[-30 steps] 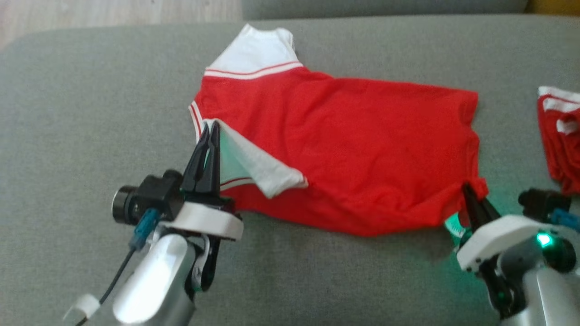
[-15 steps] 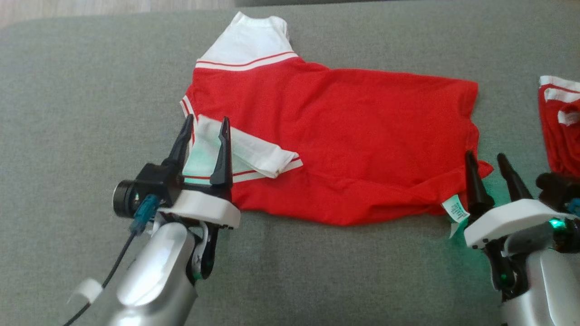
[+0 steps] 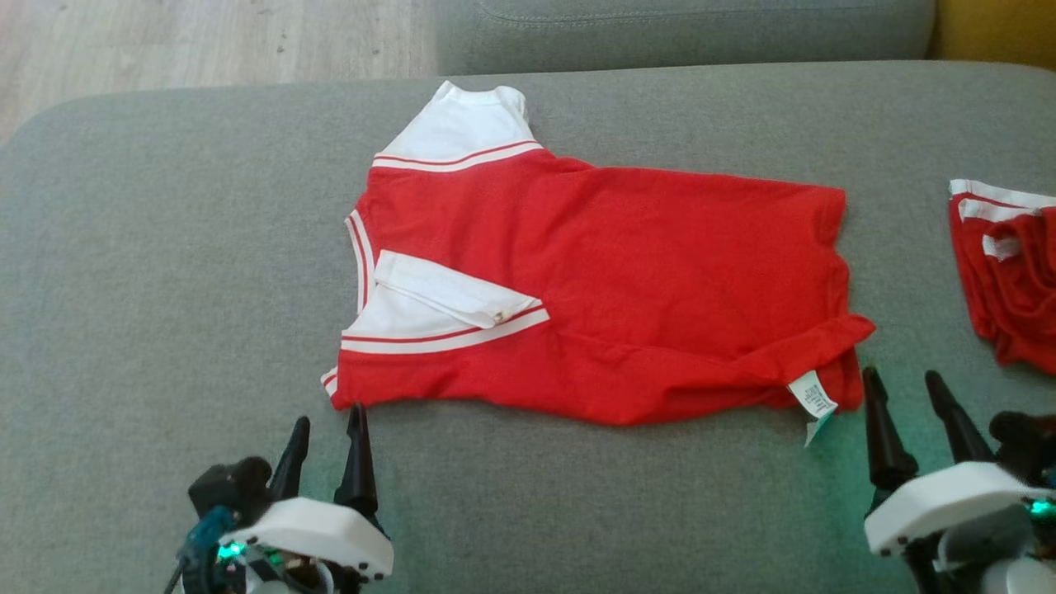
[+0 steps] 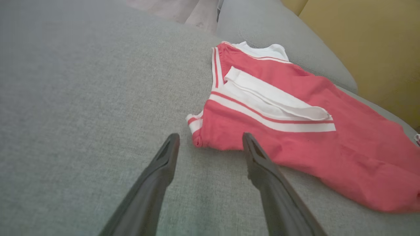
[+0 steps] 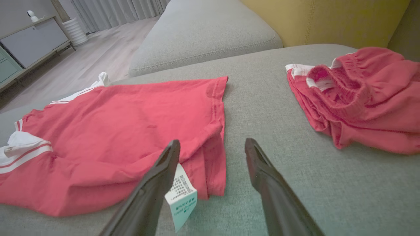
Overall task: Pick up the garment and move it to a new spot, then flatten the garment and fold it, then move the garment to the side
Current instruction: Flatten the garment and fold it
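Two red garments [image 3: 627, 272], white-striped, softly creased, on coarse-woven grey cushion [image 3: 165, 247]

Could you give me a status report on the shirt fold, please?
Both open, empty: left gripper short of red shirt, right gripper by its care tag. Shirt lies on sofa, sleeve folded in. Red shorts apart, right.

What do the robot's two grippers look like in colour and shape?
The left gripper and the right gripper each have two long, black, tapering fingers on a curved white base. A blue connector sits beside the left one.
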Available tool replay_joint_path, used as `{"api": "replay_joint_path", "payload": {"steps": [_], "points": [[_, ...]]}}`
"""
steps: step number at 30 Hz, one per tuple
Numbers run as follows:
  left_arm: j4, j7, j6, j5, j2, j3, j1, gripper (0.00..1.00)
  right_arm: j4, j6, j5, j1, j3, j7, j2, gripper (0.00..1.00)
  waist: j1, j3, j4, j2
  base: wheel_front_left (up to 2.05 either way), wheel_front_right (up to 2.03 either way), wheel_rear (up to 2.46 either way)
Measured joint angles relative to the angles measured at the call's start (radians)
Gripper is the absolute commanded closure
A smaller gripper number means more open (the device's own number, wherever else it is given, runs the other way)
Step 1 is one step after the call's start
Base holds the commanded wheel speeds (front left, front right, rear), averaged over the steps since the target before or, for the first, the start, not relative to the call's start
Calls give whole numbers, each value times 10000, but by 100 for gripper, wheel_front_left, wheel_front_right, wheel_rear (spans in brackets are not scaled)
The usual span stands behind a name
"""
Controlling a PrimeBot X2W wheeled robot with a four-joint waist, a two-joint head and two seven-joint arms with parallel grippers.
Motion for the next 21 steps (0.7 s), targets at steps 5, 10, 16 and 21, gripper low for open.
{"api": "replay_joint_path", "payload": {"steps": [5, 10, 16, 21], "points": [[-50, 253, 4, -405, -36, 282, -80, 0, -270, -2, 0, 110, 234, 178, 4, 0, 1, 158, -196, 0, 0, 0, 0], [359, 502, 56, -616, -56, 372, -545, 0, -341, 0, 0, 61, 481, 351, 6, 0, 3, 526, -434, 0, 0, 0, 0], [871, 581, 73, -755, -71, 554, -901, 93, 33, -2, 59, -187, 543, 393, 6, 0, 4, 879, -655, 0, 0, 0, 0], [1124, 290, -27, -757, -130, 608, -1091, 100, 717, -2, 209, -709, 564, 332, 4, 0, 4, 1042, -699, 0, 0, 0, 0]]}}
